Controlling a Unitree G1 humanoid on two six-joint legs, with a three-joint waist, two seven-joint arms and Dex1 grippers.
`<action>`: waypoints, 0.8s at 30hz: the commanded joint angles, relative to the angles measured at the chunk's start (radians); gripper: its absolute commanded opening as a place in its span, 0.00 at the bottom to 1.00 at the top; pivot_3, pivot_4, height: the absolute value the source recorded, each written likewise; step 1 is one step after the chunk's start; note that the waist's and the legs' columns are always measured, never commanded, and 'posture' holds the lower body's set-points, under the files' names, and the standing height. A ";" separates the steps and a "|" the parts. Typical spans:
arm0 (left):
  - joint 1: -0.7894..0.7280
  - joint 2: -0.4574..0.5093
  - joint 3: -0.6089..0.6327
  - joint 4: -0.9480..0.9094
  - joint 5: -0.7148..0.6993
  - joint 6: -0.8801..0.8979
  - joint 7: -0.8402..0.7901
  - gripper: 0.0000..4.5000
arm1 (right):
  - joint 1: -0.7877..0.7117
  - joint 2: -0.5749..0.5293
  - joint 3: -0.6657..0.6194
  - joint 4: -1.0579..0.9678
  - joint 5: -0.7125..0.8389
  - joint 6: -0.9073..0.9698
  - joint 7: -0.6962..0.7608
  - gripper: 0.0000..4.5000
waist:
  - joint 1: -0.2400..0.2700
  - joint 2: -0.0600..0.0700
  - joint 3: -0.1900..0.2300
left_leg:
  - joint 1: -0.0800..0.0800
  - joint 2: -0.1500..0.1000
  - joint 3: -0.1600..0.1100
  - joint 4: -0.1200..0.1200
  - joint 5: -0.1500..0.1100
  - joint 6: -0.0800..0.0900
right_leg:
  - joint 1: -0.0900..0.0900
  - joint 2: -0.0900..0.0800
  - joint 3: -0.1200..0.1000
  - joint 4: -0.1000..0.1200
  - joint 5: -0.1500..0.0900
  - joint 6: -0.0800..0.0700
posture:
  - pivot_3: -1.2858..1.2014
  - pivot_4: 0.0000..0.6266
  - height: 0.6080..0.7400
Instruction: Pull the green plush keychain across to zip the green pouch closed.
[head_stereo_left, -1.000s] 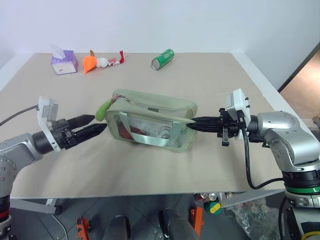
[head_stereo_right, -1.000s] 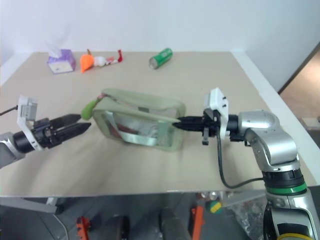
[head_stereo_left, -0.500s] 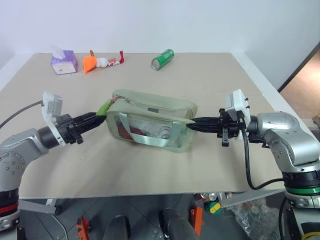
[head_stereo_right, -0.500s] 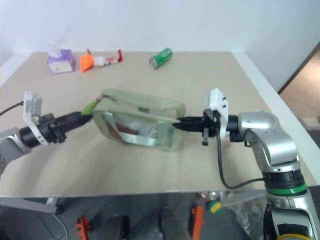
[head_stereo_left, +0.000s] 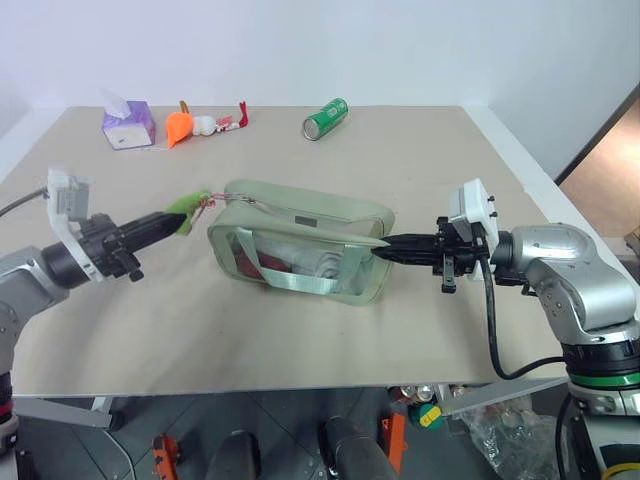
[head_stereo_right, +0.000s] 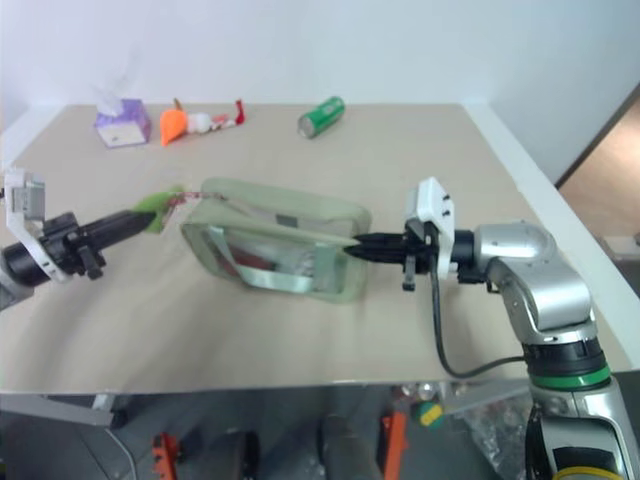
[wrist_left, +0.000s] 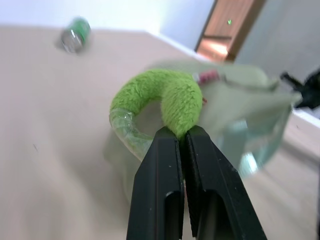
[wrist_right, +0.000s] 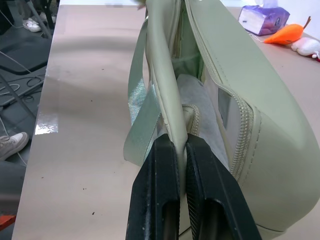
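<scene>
The pale green pouch (head_stereo_left: 310, 208) lies on its side in the middle of the table, its zipper (wrist_right: 243, 112) running along the top edge. The green plush keychain (wrist_left: 170, 95), a fuzzy lime ring, hangs off the pouch's left end by a small link. My left gripper (head_stereo_left: 183, 217) is shut on the keychain (head_stereo_left: 188, 204) and holds it just above the table, left of the pouch. My right gripper (head_stereo_left: 386, 251) is shut on the pouch's right end, with the rim (wrist_right: 167, 95) pinched between its fingers.
Along the table's far edge sit a purple tissue box (head_stereo_left: 128, 124), an orange carrot toy (head_stereo_left: 179, 127) with a white and red toy (head_stereo_left: 216, 123) beside it, and a green drink can (head_stereo_left: 326, 118). The table's front edge (head_stereo_left: 300, 385) runs well below the pouch.
My left gripper has shut on the keychain and drawn it up and to the left, the pouch's left end staying almost in place. The right gripper has held still.
</scene>
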 joint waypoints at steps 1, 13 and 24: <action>-0.087 -0.015 -0.054 -0.038 0.030 -0.039 0.011 0.01 | -0.016 0.008 0.012 -0.002 -0.005 -0.011 0.002 0.00 | -0.001 0.000 0.000 | 0.000 0.000 0.000 0.000 0.000 0.000 | 0.000 0.000 0.000 0.000 0.000 0.000 | 0.52 0.24 1.00; -0.245 -0.034 -0.323 -0.118 0.178 -0.091 -0.102 0.01 | 0.006 0.001 -0.008 -0.026 -0.004 -0.008 -0.014 0.00 | -0.002 0.000 0.000 | 0.000 0.000 0.000 -0.001 0.000 0.000 | 0.000 0.001 0.001 0.000 0.000 0.000 | 0.52 0.24 1.00; -0.219 -0.022 -0.233 -0.099 0.119 -0.034 -0.111 0.75 | 0.005 0.009 -0.001 -0.017 -0.008 -0.017 -0.019 0.00 | -0.002 0.000 0.000 | 0.000 0.000 -0.001 0.000 0.000 0.000 | 0.000 0.001 0.001 0.000 0.000 0.000 | 0.52 0.24 1.00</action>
